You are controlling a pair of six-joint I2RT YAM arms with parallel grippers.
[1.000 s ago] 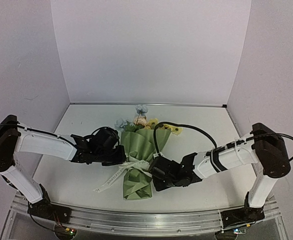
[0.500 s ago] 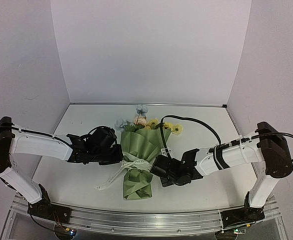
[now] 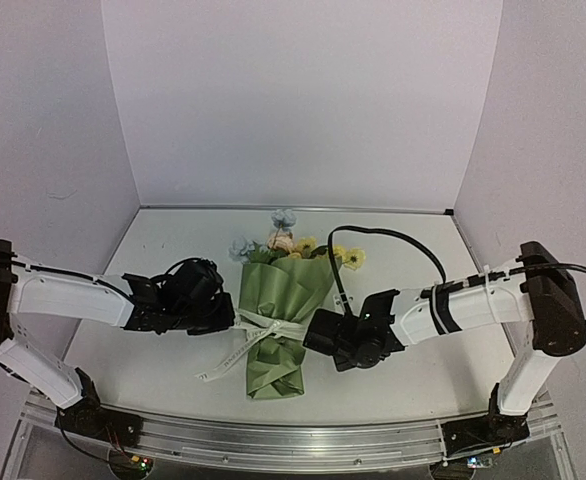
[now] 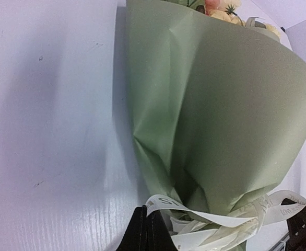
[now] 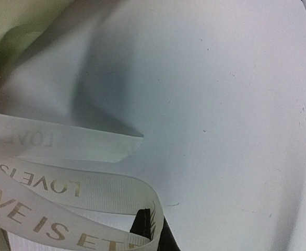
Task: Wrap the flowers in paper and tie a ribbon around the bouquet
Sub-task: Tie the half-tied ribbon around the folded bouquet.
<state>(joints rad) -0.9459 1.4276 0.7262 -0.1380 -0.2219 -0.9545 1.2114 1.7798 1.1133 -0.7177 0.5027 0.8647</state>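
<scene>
Overhead first: looking down on the bouquet [image 3: 278, 320], lying flat on the table [image 3: 403, 260] between both arms and pointing its flowers [image 3: 288, 243] away from the bases. Pinching in at the waist under the ribbon [image 3: 273, 328], already circling the paper [image 3: 278, 290] and trailing one loose end toward the near left. Flanking that waist with the left gripper [image 3: 228, 318] and the right gripper [image 3: 311, 333], both clamped tight on ribbon ends, probably pulling outward in opposite directions to cinch a knot. Noting a black cable [image 3: 373, 230] looping high over the right side, hanging close to the yellow blooms and risking a snag.

Next, from the left wrist: facing the green cone side-on, gathering into creases just above the ribbon. Gripping a ribbon strand between closed fingers [image 4: 142, 235] at the bottom edge, right beside the waist. Glimpsing, low right, a dark tip, likely the other gripper.

Finally, from the right wrist: filling the left side with lettered strands of ribbon, crossing over bare table. Curling one strand into the closed dark fingertip [image 5: 142, 227], seemingly pinched there. Showing nothing else in the way; only a sliver of paper at the upper left corner.
</scene>
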